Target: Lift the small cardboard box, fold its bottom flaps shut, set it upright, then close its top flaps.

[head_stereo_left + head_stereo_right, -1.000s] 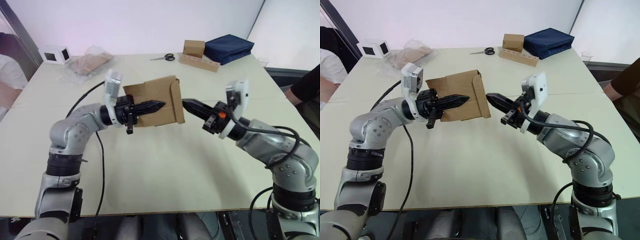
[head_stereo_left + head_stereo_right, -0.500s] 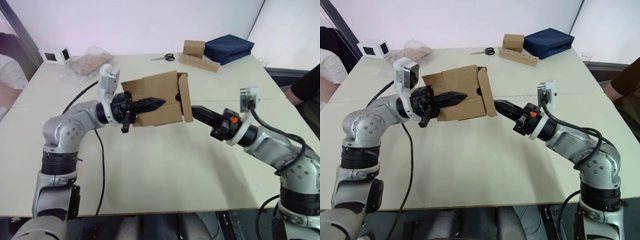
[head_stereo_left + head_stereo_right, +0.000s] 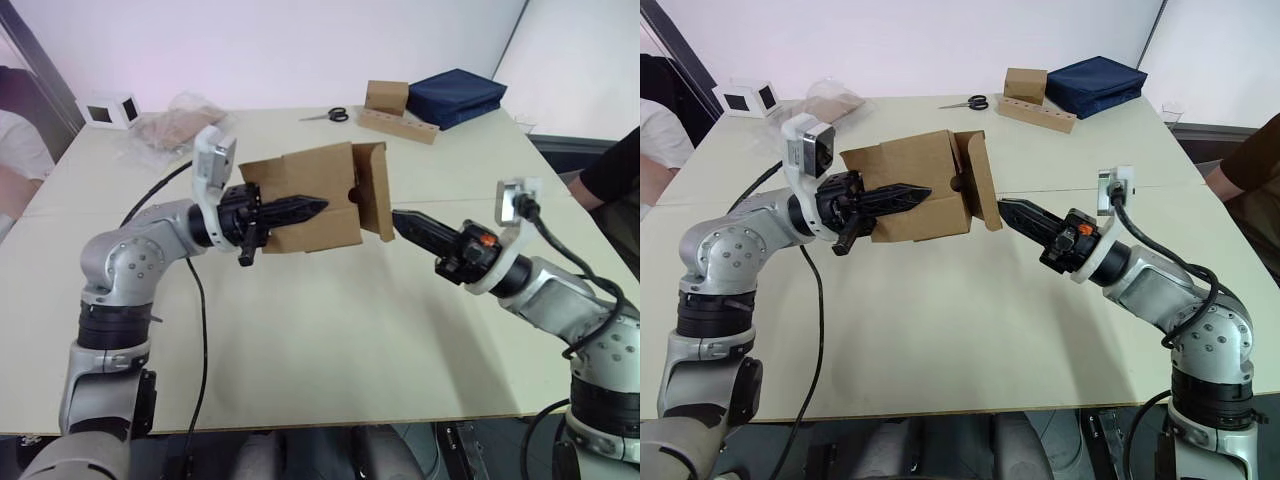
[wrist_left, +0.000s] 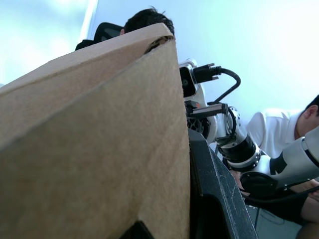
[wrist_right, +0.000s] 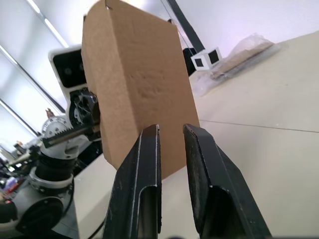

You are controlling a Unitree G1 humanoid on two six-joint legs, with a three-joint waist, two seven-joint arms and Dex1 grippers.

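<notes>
Several loose things sit along the far side of the table (image 3: 300, 340), all well apart from the work: a white cube box with dark windows (image 3: 108, 108) at the far left corner, a clear plastic bag of brown material (image 3: 172, 124) beside it, scissors (image 3: 327, 115) near the far middle, a brown box on a long cardboard strip (image 3: 395, 110), and a dark blue fabric case (image 3: 458, 96) just beyond that. A person's sleeve (image 3: 612, 170) shows at the right edge and another person in white at the left edge; neither reaches into the space between the arms. The small cardboard box (image 3: 308, 195) is held in the air above the middle of the table, lying on its side with its long axis running roughly left to right and its open end facing the robot's right. The left gripper (image 3: 318, 206) is clamped on the box's near wall, one finger lying across the outside of the panel. At the right-hand end, a flap (image 3: 376, 200) stands partly swung out from the rim, angled toward the right gripper (image 3: 399, 218). That gripper's fingers are nearly together, with only a thin gap between them in the right wrist view, and its tip is just beside the flap's outer face, at or very near touching. Compared with half a second ago, the right arm has drawn back toward the right and its tip still sits outside the flap, while the box has tilted little and kept its place in the left gripper.
</notes>
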